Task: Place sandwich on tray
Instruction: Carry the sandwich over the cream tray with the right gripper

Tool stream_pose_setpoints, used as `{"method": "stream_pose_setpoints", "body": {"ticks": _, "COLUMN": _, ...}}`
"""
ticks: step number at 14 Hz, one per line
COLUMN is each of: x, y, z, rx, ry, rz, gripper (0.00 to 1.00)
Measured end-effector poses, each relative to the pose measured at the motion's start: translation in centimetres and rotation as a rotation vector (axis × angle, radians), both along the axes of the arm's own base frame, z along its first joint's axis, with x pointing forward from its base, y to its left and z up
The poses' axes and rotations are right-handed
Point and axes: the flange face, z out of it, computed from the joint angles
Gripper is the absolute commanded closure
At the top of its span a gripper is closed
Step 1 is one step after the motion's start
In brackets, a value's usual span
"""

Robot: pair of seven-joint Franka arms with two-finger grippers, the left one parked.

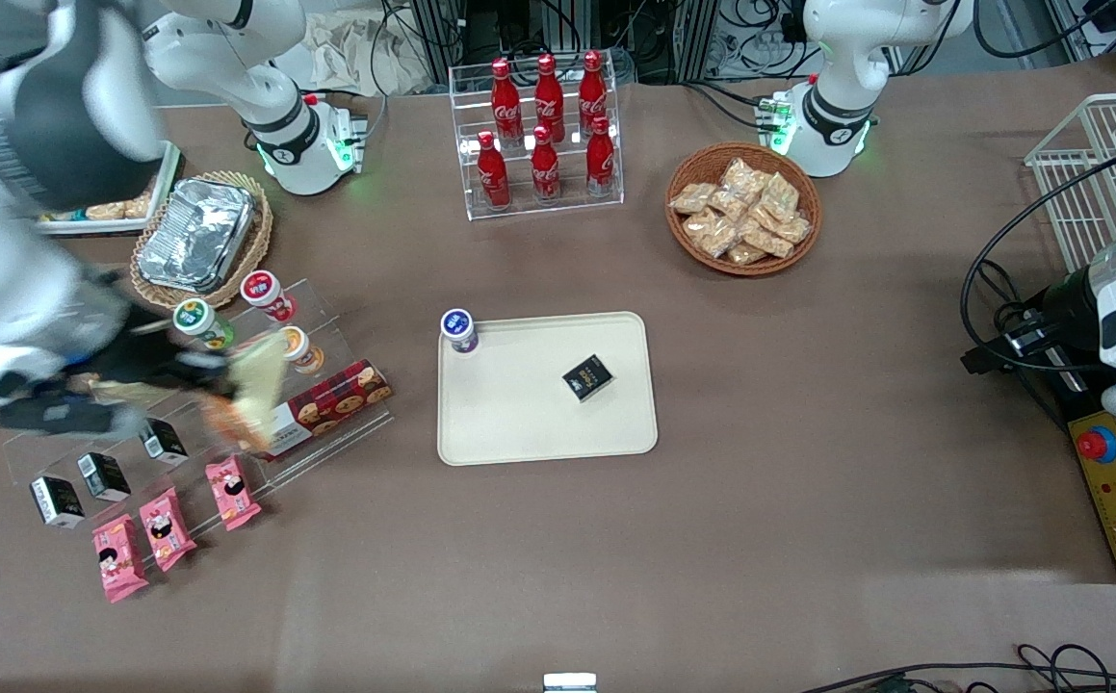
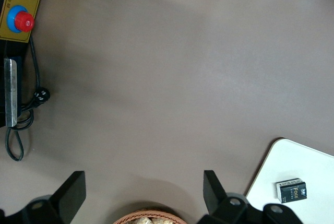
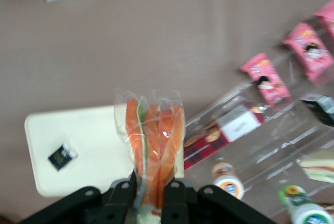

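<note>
Clear-wrapped sandwich (image 3: 154,145) in tool (image 3: 151,190); one tray (image 1: 519,423).

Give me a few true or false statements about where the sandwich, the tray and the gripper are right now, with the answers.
1. The gripper is shut on the sandwich. True.
2. The sandwich already lies on the tray. False: it is held above the clear display shelf, toward the working arm's end of the table.
3. A small black box lies on the tray. True.
4. The tray holds nothing else. False: a small bottle with a blue cap stands at its corner.
5. Six red cola bottles stand in a clear rack. True.
</note>
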Motion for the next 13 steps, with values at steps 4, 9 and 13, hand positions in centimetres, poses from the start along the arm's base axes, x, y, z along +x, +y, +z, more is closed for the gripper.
{"method": "stream_pose_setpoints", "body": {"ticks": 4, "x": -0.8, "y": 9.0, "z": -3.3, "rx": -0.049, "ry": -0.075, "rz": 0.355, "gripper": 0.87}}
{"method": "stream_pose_setpoints", "body": {"ticks": 9, "x": 0.3, "y": 15.2, "z": -12.5, "rx": -0.033, "ry": -0.088, "rz": 0.805, "gripper": 0.87}}
{"method": "stream_pose_setpoints", "body": {"ticks": 13, "x": -0.4, "y": 20.2, "z": -20.7, "rx": -0.031, "ry": -0.076, "rz": 1.022, "gripper": 0.87}}
